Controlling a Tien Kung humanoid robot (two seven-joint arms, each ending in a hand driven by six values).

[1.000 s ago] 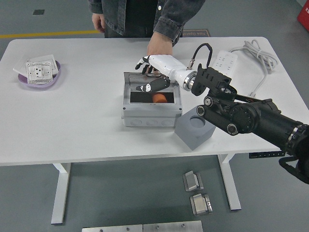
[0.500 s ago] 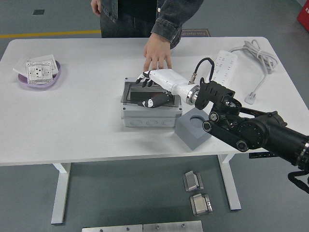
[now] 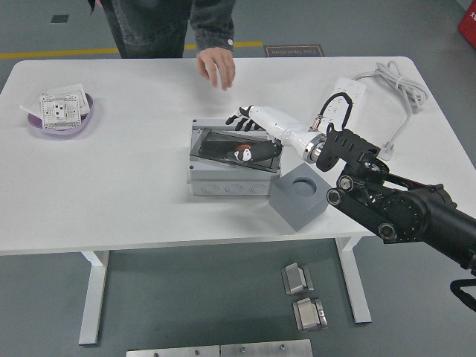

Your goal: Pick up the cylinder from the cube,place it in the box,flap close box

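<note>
The grey box (image 3: 229,181) stands mid-table with its dark see-through lid (image 3: 223,143) lying down over the opening. The orange cylinder (image 3: 245,152) shows dimly through the lid, inside the box. My right hand (image 3: 243,136), white with black fingertips, lies over the lid's right end with fingers spread and holds nothing. The grey cube (image 3: 300,195) with an empty round hole in its top stands just right of the box, under my right forearm. A person's hand (image 3: 217,67) hovers over the table beyond the box, clear of it.
A purple bowl (image 3: 52,123) holding a white socket plate sits at the far left. A white power strip (image 3: 345,96) with its cable (image 3: 398,83) lies at the far right. Metal blocks (image 3: 301,294) lie on the floor below the table.
The lid has come down from half open to lying over the box. The person's hand has left the box's far edge and drawn back to the left. My right hand shifted slightly right.
</note>
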